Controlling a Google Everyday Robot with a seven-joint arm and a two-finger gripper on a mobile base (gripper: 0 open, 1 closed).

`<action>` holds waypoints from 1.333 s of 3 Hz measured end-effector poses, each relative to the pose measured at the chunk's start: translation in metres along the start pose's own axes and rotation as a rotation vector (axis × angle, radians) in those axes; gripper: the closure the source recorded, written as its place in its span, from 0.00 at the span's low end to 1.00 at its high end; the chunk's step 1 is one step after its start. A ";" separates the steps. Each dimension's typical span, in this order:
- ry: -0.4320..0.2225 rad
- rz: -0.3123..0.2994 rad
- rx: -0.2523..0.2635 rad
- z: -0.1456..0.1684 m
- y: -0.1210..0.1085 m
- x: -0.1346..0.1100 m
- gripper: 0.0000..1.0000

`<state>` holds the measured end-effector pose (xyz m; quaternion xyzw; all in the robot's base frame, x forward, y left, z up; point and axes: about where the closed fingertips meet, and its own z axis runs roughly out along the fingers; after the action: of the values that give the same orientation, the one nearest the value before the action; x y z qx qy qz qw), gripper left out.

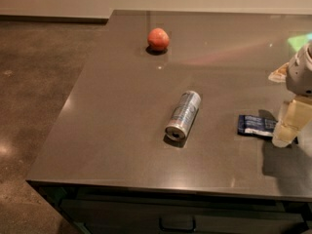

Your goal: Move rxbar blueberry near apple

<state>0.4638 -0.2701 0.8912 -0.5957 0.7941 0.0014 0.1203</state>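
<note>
The rxbar blueberry (256, 125) is a flat dark blue wrapper with pale print, lying on the dark table (122, 111) at the right. My gripper (288, 128) hangs at the right edge of the view, its pale finger down over the bar's right end. The apple (158, 39), round and red-orange, sits at the far side of the table, well to the left of and beyond the bar.
A silver-blue drink can (183, 115) lies on its side in the middle of the table, left of the bar. The table's left edge drops to a brown floor (39, 82).
</note>
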 end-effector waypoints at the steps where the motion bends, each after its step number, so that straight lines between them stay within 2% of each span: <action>1: -0.021 0.010 -0.010 0.012 0.004 0.009 0.00; 3: -0.035 0.014 -0.009 0.034 0.002 0.014 0.00; 4: -0.022 0.018 -0.014 0.043 -0.002 0.018 0.00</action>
<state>0.4692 -0.2819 0.8457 -0.5894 0.7980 0.0143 0.1248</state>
